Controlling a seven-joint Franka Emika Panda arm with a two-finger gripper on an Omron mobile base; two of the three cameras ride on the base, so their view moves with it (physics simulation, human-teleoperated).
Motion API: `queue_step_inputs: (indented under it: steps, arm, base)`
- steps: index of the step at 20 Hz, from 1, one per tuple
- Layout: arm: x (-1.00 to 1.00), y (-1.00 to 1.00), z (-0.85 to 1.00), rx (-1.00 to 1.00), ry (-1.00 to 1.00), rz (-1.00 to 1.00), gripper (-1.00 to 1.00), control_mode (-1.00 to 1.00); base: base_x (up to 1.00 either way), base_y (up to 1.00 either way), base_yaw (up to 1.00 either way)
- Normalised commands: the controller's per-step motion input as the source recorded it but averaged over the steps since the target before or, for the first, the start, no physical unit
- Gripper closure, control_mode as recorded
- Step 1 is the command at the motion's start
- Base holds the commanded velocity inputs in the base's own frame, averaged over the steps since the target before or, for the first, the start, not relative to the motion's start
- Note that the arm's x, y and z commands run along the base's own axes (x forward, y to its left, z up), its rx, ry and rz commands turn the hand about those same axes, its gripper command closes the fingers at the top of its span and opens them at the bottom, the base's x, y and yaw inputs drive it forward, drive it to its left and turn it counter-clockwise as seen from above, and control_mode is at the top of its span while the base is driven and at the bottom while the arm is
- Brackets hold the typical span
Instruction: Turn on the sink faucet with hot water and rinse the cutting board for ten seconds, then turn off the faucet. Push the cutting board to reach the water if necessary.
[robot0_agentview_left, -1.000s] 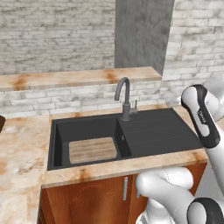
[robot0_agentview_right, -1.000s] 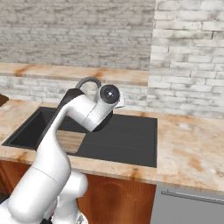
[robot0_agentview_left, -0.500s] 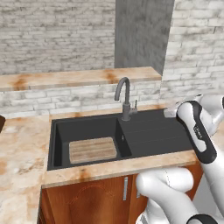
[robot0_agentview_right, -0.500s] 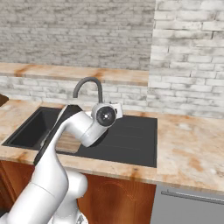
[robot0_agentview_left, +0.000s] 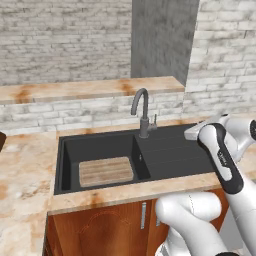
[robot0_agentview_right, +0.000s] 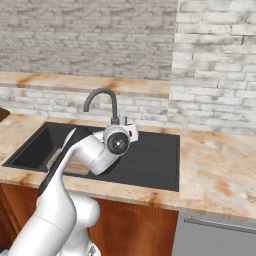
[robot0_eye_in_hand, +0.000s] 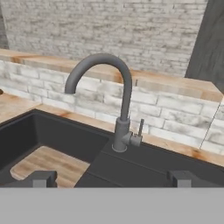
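We held the tool (robot0_eye_in_hand: 111, 178) released, empty, facing the sink faucet (robot0_eye_in_hand: 117, 101); the cutting board (robot0_agentview_left: 106, 171) lay in the sink (robot0_agentview_left: 165, 150).

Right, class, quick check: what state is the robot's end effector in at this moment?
End effector: open, fingertips wide apart, holding nothing, facing the sink faucet.

Marbled counter (robot0_agentview_left: 30, 170), wood cabinet (robot0_agentview_left: 115, 230), brick wall (robot0_agentview_left: 60, 40), perhaps a dishwasher (robot0_agentview_right: 215, 235)
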Motion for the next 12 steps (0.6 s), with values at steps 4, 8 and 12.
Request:
queue_step_inputs:
  steps: [4, 8, 12]
  arm:
    - [0.01, 0.0, -0.09, 0.0, 0.0, 0.0, -1.0, -1.0]
    - [0.0, 0.0, -0.08, 0.0, 0.0, 0.0, -1.0, -1.0]
    - [0.07, 0.0, -0.05, 0.0, 0.0, 0.0, -1.0, -1.0]
  base:
    - [0.0, 0.0, 0.0]
    - [0.0, 0.0, 0.0]
    - [0.0, 0.0, 0.0]
